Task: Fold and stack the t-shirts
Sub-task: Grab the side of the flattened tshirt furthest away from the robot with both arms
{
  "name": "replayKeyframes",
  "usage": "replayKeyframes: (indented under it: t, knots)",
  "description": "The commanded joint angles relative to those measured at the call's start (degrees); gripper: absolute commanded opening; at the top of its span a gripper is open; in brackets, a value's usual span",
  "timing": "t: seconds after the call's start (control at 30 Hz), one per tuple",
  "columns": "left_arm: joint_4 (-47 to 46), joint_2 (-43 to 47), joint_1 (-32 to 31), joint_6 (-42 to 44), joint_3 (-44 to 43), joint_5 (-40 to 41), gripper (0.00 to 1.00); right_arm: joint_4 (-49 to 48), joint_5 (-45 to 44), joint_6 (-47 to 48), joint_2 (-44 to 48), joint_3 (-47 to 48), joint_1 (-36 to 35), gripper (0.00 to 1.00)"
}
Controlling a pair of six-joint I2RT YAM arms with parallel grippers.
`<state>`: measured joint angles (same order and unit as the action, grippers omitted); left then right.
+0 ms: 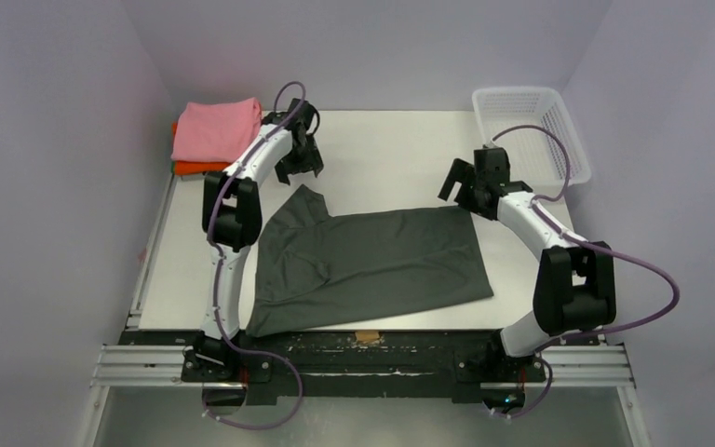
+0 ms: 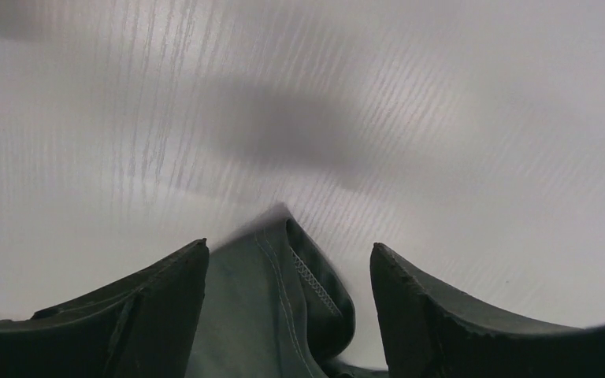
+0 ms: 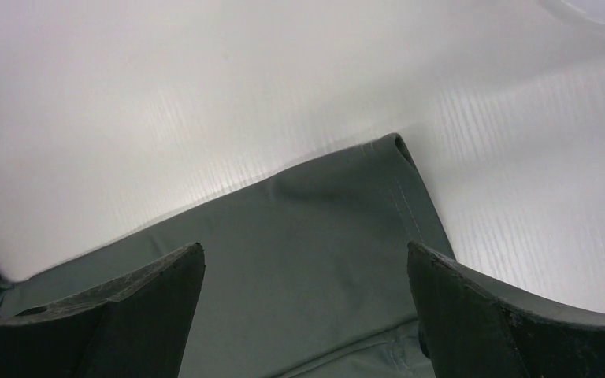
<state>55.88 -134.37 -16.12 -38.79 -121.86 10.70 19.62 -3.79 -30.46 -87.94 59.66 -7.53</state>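
Charcoal-grey t-shirt (image 1: 372,261) lies flat mid-table, long axis left–right: sleeve end towards our left arm, hem end towards our right. Pink t-shirt (image 1: 216,128) sits folded on the orange t-shirt (image 1: 195,168) at the far-left corner of the table (image 1: 382,140). Basket (image 1: 531,130) is far right, well apart from the cloth.

Key relation: both grippers hang over the shirt's far edge, one per end.
- left gripper (image 1: 300,166): fingers spread, nothing pinched. The sleeve tip (image 2: 280,236) points away from the wrist and lies between the fingers, slightly towards the left one.
- right gripper (image 1: 461,191): fingers wide apart, nothing held. The hem corner (image 3: 398,150) lies just ahead of the fingers and off towards the right one, with cloth filling the gap below.

Each arm is nearer its own end, so no crossing is needed. Our read: next is a two-point pinch on that far edge, and the right wrist may want a small shift to centre its corner.

View differences: the top camera gives the whole outline and the stack, but not finger height over the cloth. The wrist cameras show the stitching and doubled edge at each point, and nothing of the stack. Contact with the cloth we can't tell from either.
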Motion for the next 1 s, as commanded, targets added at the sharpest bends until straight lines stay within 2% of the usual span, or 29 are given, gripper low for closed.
replayKeyframes:
  t: [0.0,0.1,0.3,0.53,0.6,0.73,0.83,0.97]
  knots:
    - [5.45,-1.02,0.09,0.92,-3.74,-0.18,0.70,-1.63,-5.04,1.37,0.22,2.57,0.06,0.99]
    - [5.71,-1.26,-0.20,-0.35,-0.97,-1.77,0.65,-2.05,-6.01,1.39,-0.55,2.27,0.08,0.99]
    - [6.92,-3.20,-0.55,-1.21,-1.69,-2.12,0.54,-2.92,-6.13,1.45,-2.76,2.38,0.06,0.98]
    - [7.43,-6.32,-1.09,-2.37,-4.12,-2.83,0.53,-3.47,-5.83,1.22,-4.54,2.57,0.06,0.96]
    - [7.15,-6.52,-1.59,-2.13,-4.59,-2.65,0.50,-3.42,-5.87,1.35,-4.65,2.57,0.06,0.96]
    - [7.07,-6.20,-1.90,-2.00,-4.68,-3.99,0.19,-3.44,-6.37,1.45,-4.76,2.57,0.06,0.95]
    - [8.66,-4.79,-1.90,-1.93,-4.53,-2.61,0.01,-3.85,-8.20,2.16,-5.65,3.29,0.06,0.94]
    - [10.84,-0.18,-2.35,-2.27,-2.66,0.36,0.00,-2.88,-9.73,3.42,-10.13,6.95,0.06,0.86]
